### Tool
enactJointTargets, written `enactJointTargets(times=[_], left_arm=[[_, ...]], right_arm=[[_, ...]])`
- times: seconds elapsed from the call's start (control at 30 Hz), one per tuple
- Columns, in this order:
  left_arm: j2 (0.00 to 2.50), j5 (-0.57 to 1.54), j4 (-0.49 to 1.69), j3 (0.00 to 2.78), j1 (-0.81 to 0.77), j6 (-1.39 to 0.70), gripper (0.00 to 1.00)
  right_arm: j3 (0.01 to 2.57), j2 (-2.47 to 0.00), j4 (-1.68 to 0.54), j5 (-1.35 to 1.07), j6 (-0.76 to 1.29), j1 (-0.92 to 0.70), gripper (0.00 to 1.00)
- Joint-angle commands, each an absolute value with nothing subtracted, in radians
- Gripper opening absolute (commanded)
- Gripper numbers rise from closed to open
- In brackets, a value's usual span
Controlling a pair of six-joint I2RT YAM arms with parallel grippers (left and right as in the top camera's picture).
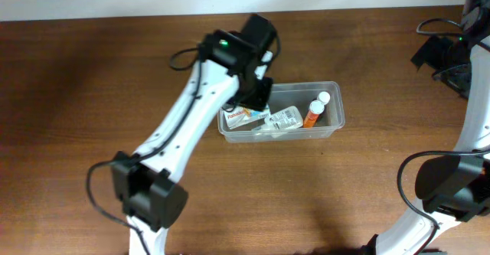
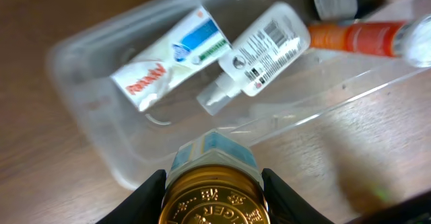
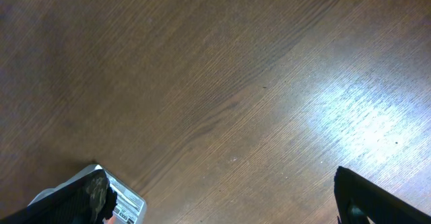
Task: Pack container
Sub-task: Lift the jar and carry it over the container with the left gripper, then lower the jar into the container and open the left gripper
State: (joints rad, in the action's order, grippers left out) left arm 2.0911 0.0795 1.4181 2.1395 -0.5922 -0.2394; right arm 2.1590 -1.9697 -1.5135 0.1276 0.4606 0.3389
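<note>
Gold-lidded jar [image 2: 213, 207], clamped in the left gripper [image 2: 213, 190] at bottom centre, hangs by the container [image 2: 94, 126] rim, so a drop here could clip the edge and tumble out; right gripper [image 3: 215, 200] gapes wide.

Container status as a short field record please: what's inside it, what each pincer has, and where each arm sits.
container: clear tub, mid-table, open top
inside: white box, spray bottle, both lying flat, orange tube standing up
left pincer: shut on gold-lidded jar, over the container's left end
right pincer: open, holding nothing, above the table, far right
jar: not yet released
</note>
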Motion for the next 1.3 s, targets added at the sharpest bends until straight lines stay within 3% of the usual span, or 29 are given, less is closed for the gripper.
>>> enactJointTargets(times=[0.0, 0.47, 0.77, 1.27], left_arm=[[2.152, 0.090, 1.407, 2.157, -0.606, -0.246, 0.44], [2.298, 0.090, 1.407, 2.151, -0.606, -0.246, 0.43], [2.331, -0.024, 1.421, 2.146, -0.605, -0.246, 0.44], [2.341, -0.025, 1.435, 2.142, -0.578, -0.294, 0.44]], right_arm=[[2.169, -1.953, -1.511, 0.140, 0.466, 0.341, 0.98], [2.169, -1.953, -1.511, 0.140, 0.465, 0.341, 0.98], [2.169, -1.953, -1.511, 0.140, 0.465, 0.341, 0.98], [2.169, -1.953, -1.511, 0.140, 0.465, 0.341, 0.98]])
